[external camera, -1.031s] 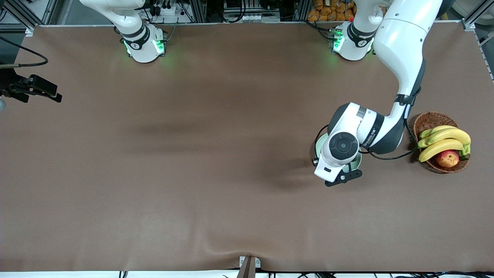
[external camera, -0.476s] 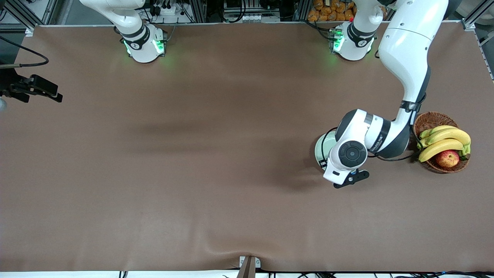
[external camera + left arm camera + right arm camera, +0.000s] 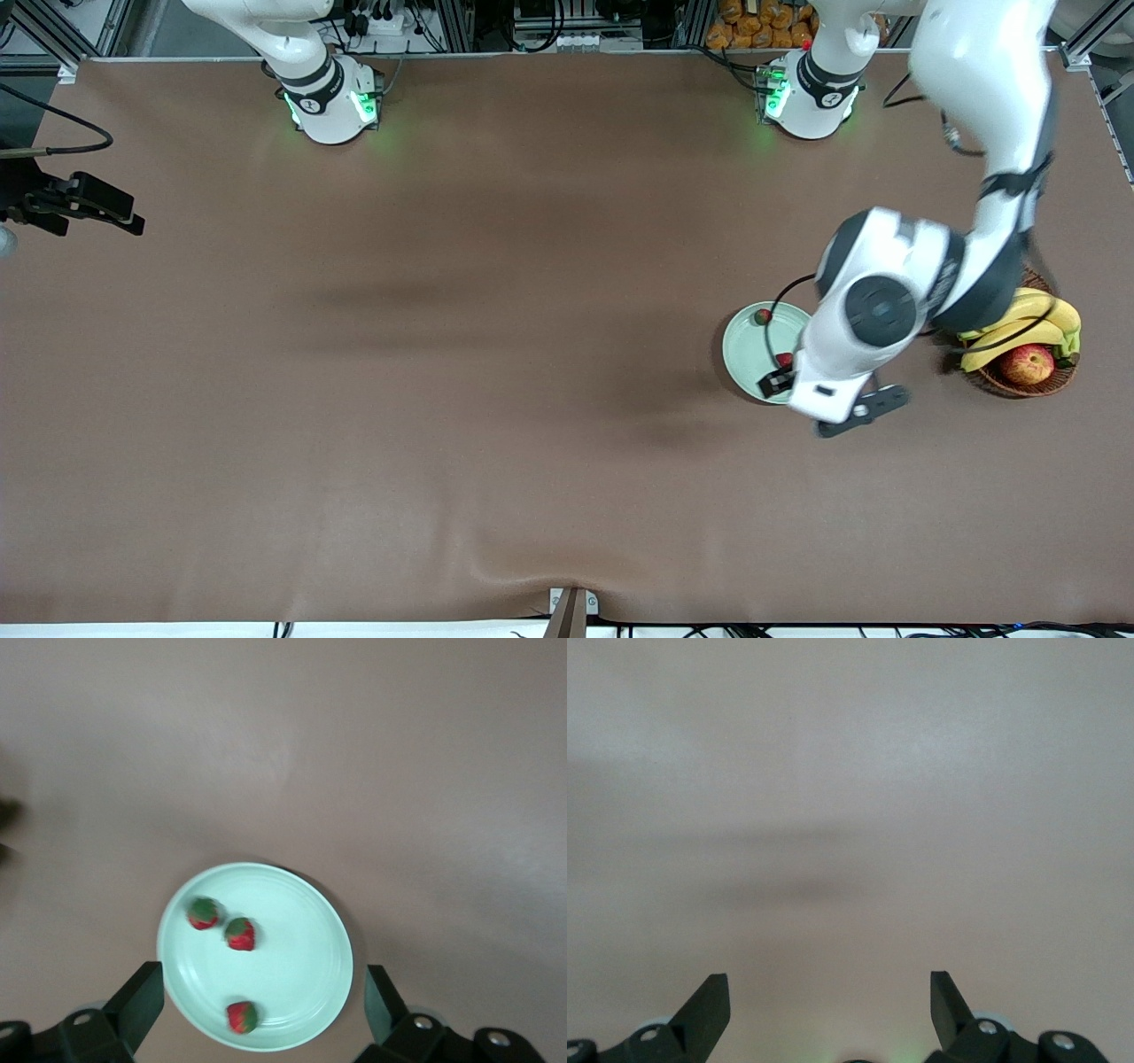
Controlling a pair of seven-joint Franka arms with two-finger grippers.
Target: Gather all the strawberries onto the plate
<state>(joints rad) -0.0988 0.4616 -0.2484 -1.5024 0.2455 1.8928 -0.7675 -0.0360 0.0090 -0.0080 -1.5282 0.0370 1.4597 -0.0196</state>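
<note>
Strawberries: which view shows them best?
Left wrist view. All three strawberries lie unobstructed in the plate, seen between the open left gripper fingers. The front view shows only two; the left arm covers part of the plate. The right wrist view shows only bare table.

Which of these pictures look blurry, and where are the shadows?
Front view: the left arm is motion-smeared over the plate; soft dark shadows streak the table. Left wrist view: three strawberries slightly soft. Right wrist view: hazy, one faint shadow band.
</note>
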